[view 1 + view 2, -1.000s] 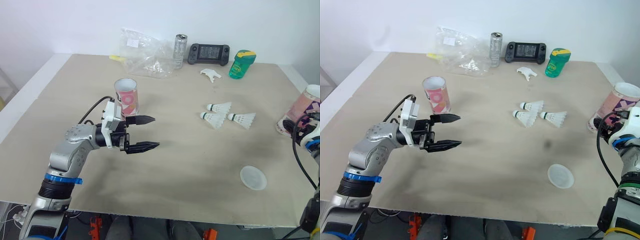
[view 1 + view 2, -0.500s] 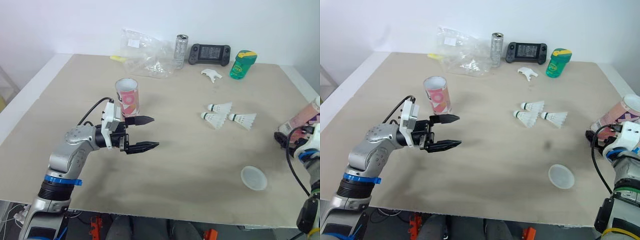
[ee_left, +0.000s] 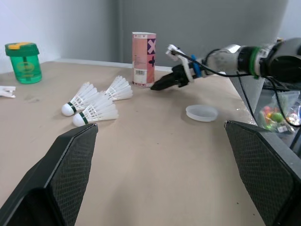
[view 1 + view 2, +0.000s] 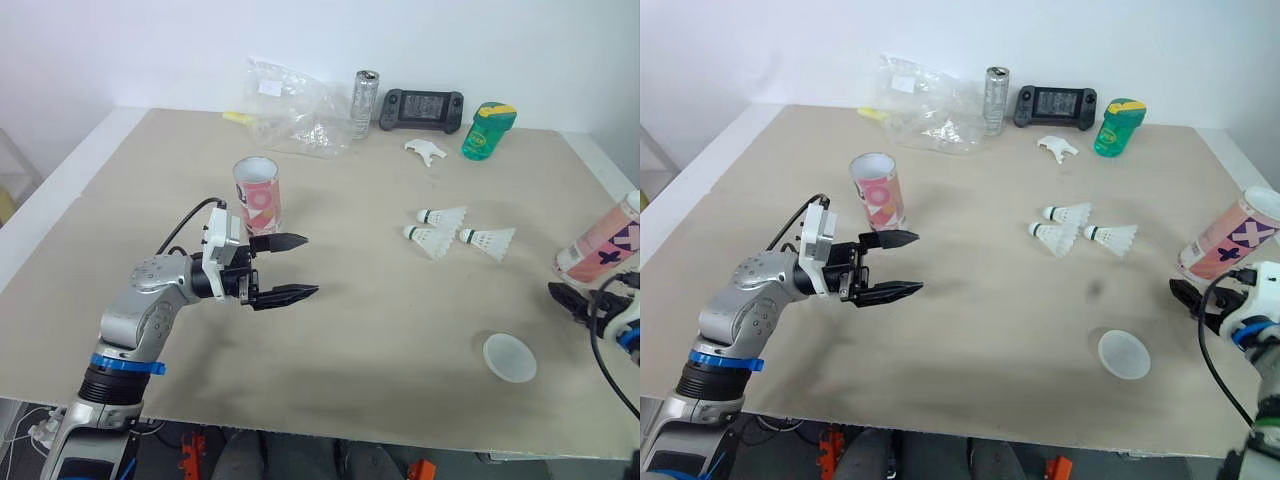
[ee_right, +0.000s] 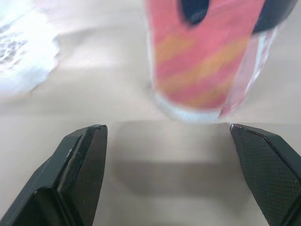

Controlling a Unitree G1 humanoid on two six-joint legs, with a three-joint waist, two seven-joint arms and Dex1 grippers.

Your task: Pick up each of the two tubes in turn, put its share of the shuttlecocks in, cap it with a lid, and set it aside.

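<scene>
Tubes: two, both standing upright on the beige worktop (image 4: pixel 380 310), the left one open and the right one capped.
Left tube (image 4: pixel 256 195): pink pattern, left of centre in the head view, free of any grip.
Right tube (image 4: pixel 598 245): pink with dark marks, at the right edge of the head view, free of any grip.
Shuttlecocks: three lying on their sides in a tight cluster right of centre, namely upper shuttlecock (image 4: pixel 440 216), lower shuttlecock (image 4: pixel 428 240) and right shuttlecock (image 4: pixel 487 239). All are outside the tubes.
Lid (image 4: pixel 509 357): translucent white disc, flat on the worktop at lower right, below the shuttlecocks and apart from both tubes.
Left claw (image 4: pixel 310 265): fingers spread open and empty, held above the worktop just below the left tube, tips pointing toward frame centre. It does not touch the tube.
Right claw (image 5: pixel 167 127): fingers wide apart and empty, low at the right edge of the head view just below the right tube's base. The tube stands ahead of the gap, not between the fingers.
Background: crumpled clear plastic bag (image 4: pixel 290 105), silver can (image 4: pixel 364 103), black game console (image 4: pixel 421 108), green bottle (image 4: pixel 485 130) and small white part (image 4: pixel 424 150), all along the top edge of the worktop.
</scene>
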